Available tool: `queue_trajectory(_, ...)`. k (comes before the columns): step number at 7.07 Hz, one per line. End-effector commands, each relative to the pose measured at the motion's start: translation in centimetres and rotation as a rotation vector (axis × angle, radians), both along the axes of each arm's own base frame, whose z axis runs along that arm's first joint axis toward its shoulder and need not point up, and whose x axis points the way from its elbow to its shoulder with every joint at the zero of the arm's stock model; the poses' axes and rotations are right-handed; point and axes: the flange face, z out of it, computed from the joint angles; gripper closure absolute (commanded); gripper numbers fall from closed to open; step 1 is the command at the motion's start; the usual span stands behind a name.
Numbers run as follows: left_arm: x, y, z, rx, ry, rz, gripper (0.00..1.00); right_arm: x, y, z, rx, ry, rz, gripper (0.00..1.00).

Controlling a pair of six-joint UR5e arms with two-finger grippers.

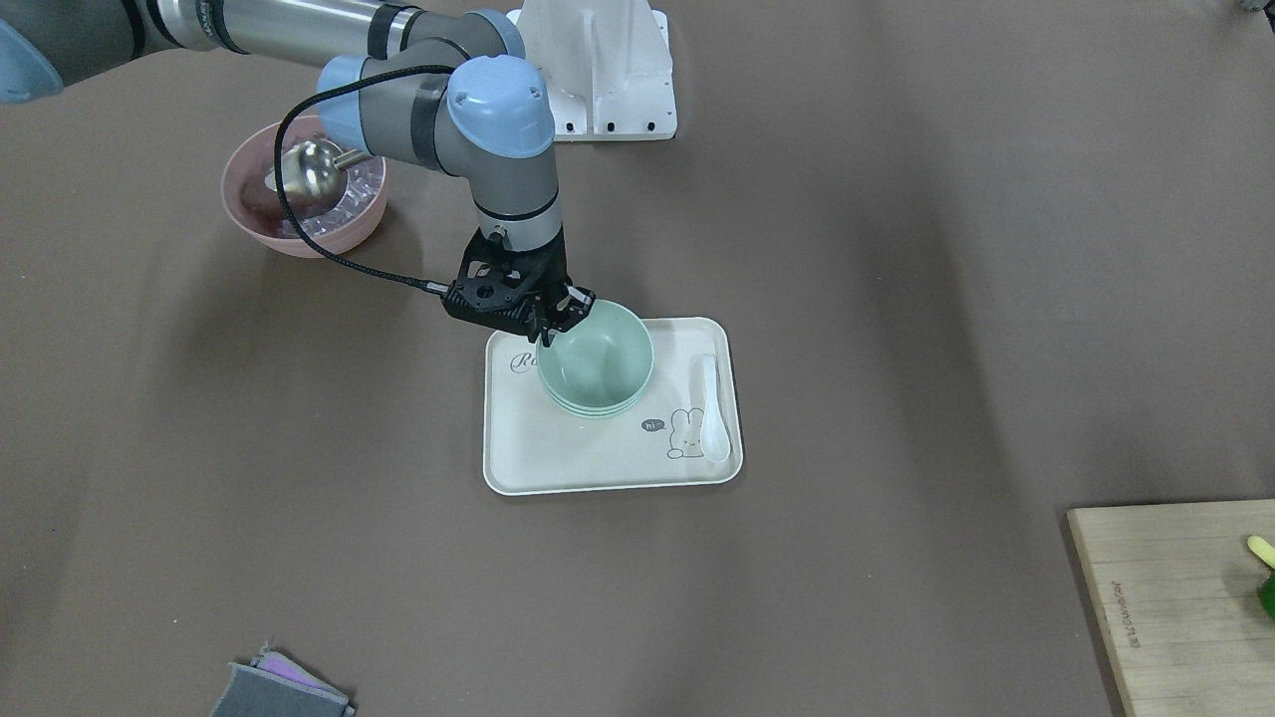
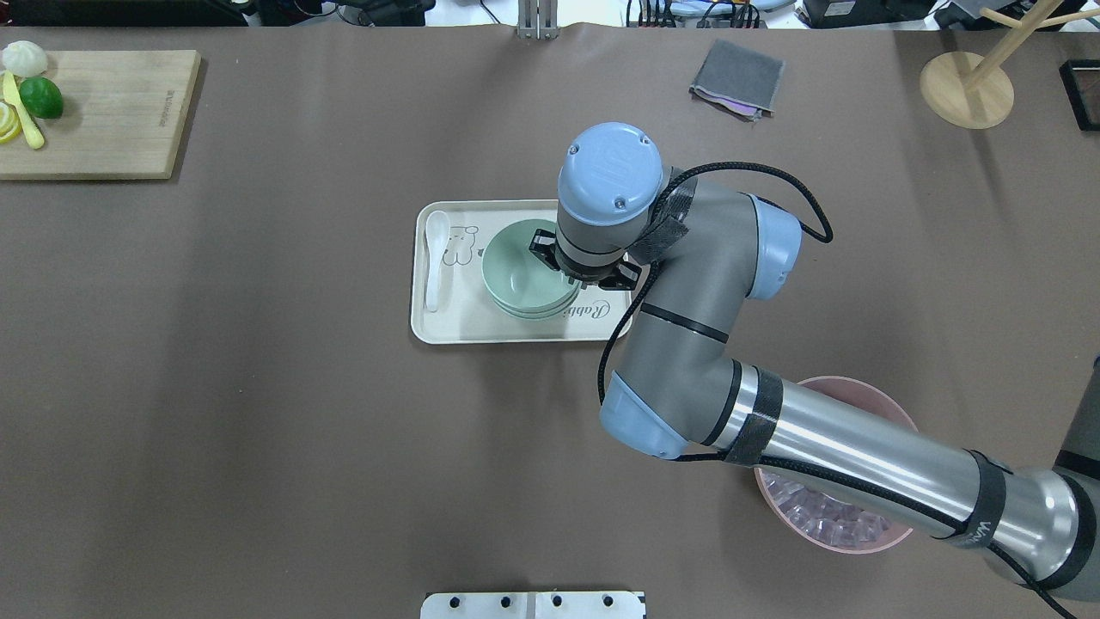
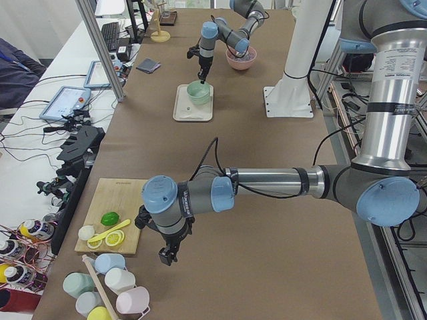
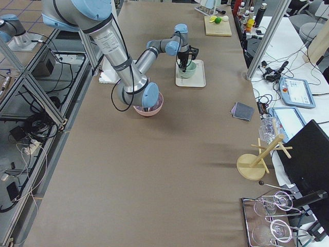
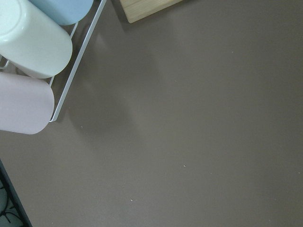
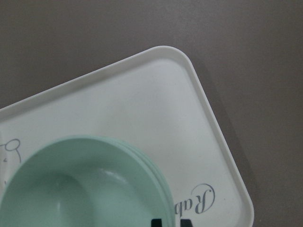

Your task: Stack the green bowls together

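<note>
Three pale green bowls (image 1: 596, 363) sit nested in one stack on the cream tray (image 1: 598, 468); they also show in the overhead view (image 2: 524, 275) and the right wrist view (image 6: 80, 189). My right gripper (image 1: 558, 327) is at the stack's rim on the right in the overhead view. In the right wrist view its fingertips (image 6: 156, 223) stand close together on either side of the top bowl's rim. My left gripper (image 3: 167, 255) hangs over bare table far from the tray, next to a cutting board; I cannot tell whether it is open or shut.
A white spoon (image 1: 712, 408) lies on the tray beside the bowls. A pink bowl (image 1: 299, 234) with ice and a metal scoop (image 1: 311, 171) stands under my right arm. A cutting board (image 2: 103, 112) with fruit and a grey cloth (image 2: 737, 79) lie at the far side. Cups (image 5: 33, 42) lie near my left gripper.
</note>
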Motion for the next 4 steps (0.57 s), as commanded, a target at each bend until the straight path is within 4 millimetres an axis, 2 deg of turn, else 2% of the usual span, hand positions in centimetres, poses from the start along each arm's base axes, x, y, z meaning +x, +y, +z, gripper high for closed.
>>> queue_trajectory(1, 0.0, 0.0, -0.1, -0.002, 0.0, -0.004, 0.01, 1.2, -0.9, -0.1, 0.048, 0.007, -0.034, 0.0)
queue_trajectory(2, 0.1, -0.1, -0.1, -0.037, -0.002, -0.042, 0.01, 3.4, -2.5, 0.8, 0.07, 0.016, -0.05, 0.0)
queue_trajectory(4, 0.3, -0.6, -3.4, -0.066, -0.008, -0.14, 0.01, 10.0, -6.2, 4.3, 0.114, 0.031, -0.112, 0.0)
